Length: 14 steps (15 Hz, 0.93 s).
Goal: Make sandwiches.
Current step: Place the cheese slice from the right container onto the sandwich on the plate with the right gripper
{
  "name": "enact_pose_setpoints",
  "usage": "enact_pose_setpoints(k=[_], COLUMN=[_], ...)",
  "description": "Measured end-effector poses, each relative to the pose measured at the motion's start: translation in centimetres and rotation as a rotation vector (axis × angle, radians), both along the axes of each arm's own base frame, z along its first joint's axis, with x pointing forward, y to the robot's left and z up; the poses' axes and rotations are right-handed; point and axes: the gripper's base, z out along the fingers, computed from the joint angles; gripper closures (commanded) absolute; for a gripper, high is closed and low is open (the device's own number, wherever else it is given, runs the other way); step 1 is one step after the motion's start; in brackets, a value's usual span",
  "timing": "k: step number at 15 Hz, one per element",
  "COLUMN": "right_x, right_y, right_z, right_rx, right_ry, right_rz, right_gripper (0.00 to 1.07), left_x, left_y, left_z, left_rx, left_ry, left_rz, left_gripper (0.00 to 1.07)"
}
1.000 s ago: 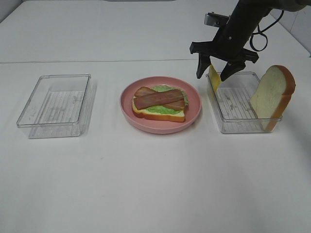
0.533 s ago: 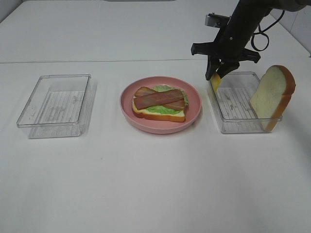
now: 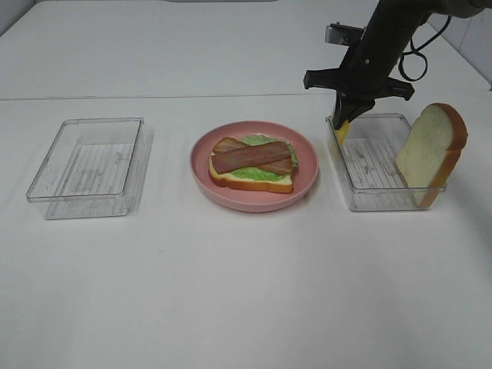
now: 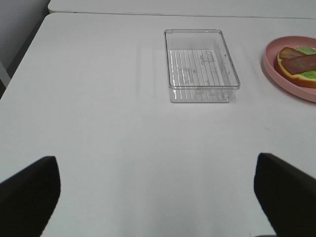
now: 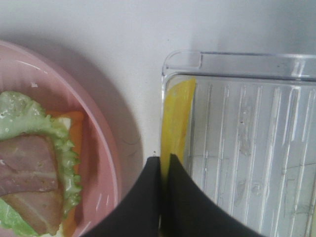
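Note:
An open sandwich (image 3: pixel 252 163) lies on the pink plate (image 3: pixel 254 201): a bread slice topped with a green lettuce leaf and brown bacon strips. A yellow cheese square (image 3: pixel 340 132) stands on edge against the left wall of the right clear tray (image 3: pixel 380 201). My right gripper (image 3: pixel 344 121) is shut on the top edge of the cheese (image 5: pixel 178 113), its black fingers (image 5: pixel 150 197) pressed together. A second bread slice (image 3: pixel 432 152) leans upright at that tray's right end. My left gripper (image 4: pixel 158 197) is open above bare table and holds nothing.
Left of the plate stands an empty clear tray (image 3: pixel 46 196), which the left wrist view shows as the empty tray (image 4: pixel 202 91). The plate's rim (image 4: pixel 276 69) lies close to the right tray. The table's back edge runs behind everything.
The right gripper's fingers stood spread around the cheese a second ago and have closed onto it. The left arm and everything else have stayed still.

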Motion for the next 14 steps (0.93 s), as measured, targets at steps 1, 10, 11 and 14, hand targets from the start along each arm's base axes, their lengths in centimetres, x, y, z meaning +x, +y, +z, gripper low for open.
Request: enact_pose_setpoints(k=[1, 10, 11, 14], right_x=[-0.2, -5.3, -6.3, -7.9], right_y=[0.0, 2.4, 2.8, 4.4], right_z=[1.6, 10.6, 9.8, 6.4], right_rx=[0.006, 0.44, 0.516, 0.718], right_ry=[-0.031, -0.136, -0.123, -0.061], right_rz=[0.0, 0.067, 0.077, 0.079], right_gripper=[1.07, 1.07, 1.07, 1.07], left_x=[0.0, 0.0, 0.0, 0.0], left_y=[0.0, 0.0, 0.0, 0.0], left_z=[0.0, 0.0, 0.0, 0.0], left_rx=[0.0, 0.0, 0.0, 0.0], left_ry=[0.0, 0.0, 0.0, 0.0], left_rz=[0.0, 0.0, 0.0, 0.0], left_gripper=[0.04, 0.04, 0.04, 0.04])
